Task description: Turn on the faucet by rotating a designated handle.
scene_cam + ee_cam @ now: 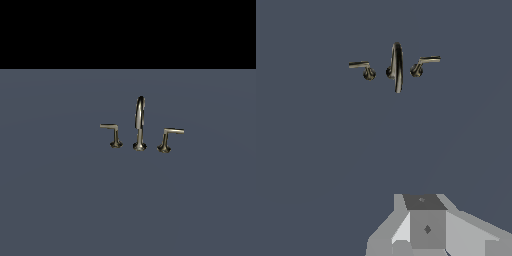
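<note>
The faucet (140,122) stands in the middle of a flat grey-blue surface: a tall thin arched spout on a flared base, with a lever on each side. The handle (112,132), with a thin straight arm on an upright post, is on the exterior view's left. The twin lever (167,139), with a leaning post and a thicker arm, is on the exterior view's right. The wrist view shows the spout (397,65), the handle (362,67) and the twin lever (423,64) from above, far off. Grey parts of my gripper (426,227) show at the picture's edge, well apart from the faucet. Its jaws are not clear. The arm is out of the exterior view.
The grey-blue surface (60,200) stretches around the faucet on all sides. A black band lies beyond its far edge in the exterior view.
</note>
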Robot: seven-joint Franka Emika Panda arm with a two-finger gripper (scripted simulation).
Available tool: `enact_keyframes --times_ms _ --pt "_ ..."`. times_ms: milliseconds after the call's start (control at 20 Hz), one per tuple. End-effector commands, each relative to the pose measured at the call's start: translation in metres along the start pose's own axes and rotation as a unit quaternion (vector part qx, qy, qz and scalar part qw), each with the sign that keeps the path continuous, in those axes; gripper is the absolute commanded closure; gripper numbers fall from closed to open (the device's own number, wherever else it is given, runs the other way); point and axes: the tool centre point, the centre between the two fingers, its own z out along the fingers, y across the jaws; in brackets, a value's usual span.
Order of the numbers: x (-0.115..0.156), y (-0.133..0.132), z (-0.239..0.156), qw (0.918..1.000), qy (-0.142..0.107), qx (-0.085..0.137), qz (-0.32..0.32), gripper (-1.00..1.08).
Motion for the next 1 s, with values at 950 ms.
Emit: enact_keyframes --times_ms 950 --pt "0.061 -0.086 0.110 0.9737 -0.001 0.000 0.228 1.08"
